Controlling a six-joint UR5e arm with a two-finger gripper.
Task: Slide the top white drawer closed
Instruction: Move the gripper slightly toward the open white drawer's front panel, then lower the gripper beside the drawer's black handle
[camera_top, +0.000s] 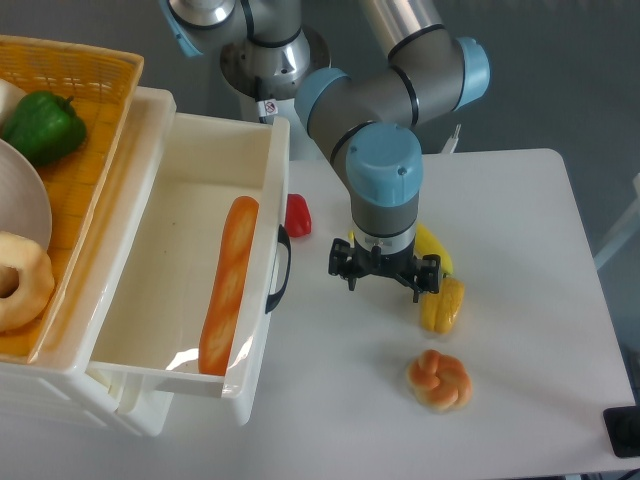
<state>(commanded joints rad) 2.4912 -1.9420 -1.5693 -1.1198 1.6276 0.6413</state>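
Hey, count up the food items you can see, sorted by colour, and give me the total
Green: 1, pepper
Red: 1, small piece
Yellow: 2, pepper, banana
Orange-brown: 1, baguette
Golden tan: 2, knotted bun, ring pastry
Total: 7

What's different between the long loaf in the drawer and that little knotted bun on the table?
The baguette is long, thin and orange-brown; the knotted bun is small, round, twisted and paler. The baguette lies inside the open top white drawer, along its front wall; the bun sits on the bare table, below a yellow pepper. Both look like bakery items, and the gripper touches neither.
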